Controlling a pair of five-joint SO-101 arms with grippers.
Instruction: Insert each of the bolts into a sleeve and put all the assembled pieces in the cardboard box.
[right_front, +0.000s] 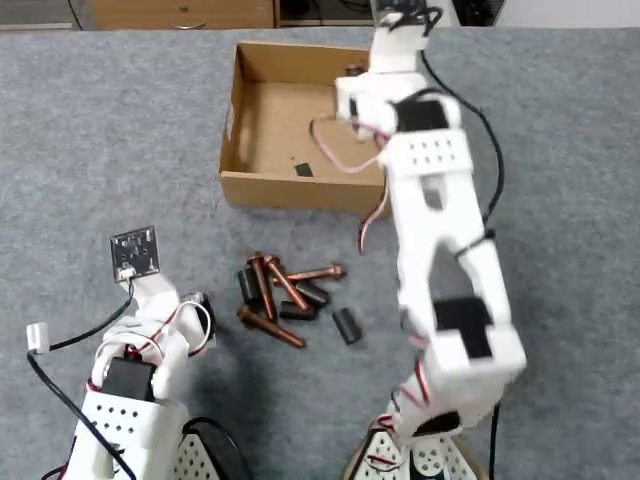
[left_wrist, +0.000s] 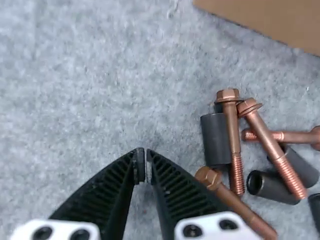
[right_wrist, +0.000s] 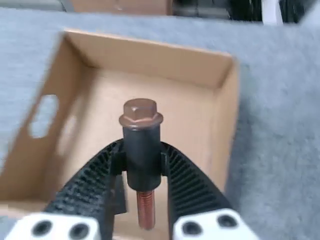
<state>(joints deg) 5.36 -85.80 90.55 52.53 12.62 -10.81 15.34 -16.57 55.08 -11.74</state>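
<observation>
We're in a robotics lab or workshop, by the look of it. A white printed left arm (right_front: 125, 400) and right arm (right_front: 440, 250) trail bare wiring over a desk (right_front: 100, 120) covered in grey felt. A naked circuit board (right_front: 135, 253) rides close by the left claw (left_wrist: 141, 167), with loose copper bolts (right_front: 285, 285) and black sleeves (right_front: 346, 325) just beside it. Beyond the right claw (right_wrist: 142, 152) stand wooden drawer fronts (right_front: 180, 14).

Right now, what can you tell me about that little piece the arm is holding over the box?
It is a copper-coloured bolt with a flanged hex head, pushed through a black tubular sleeve; its threaded tip pokes out the other end. The right gripper is shut on the sleeve, ribbed black fingers pressing both sides, holding it above the open cardboard box.
</observation>
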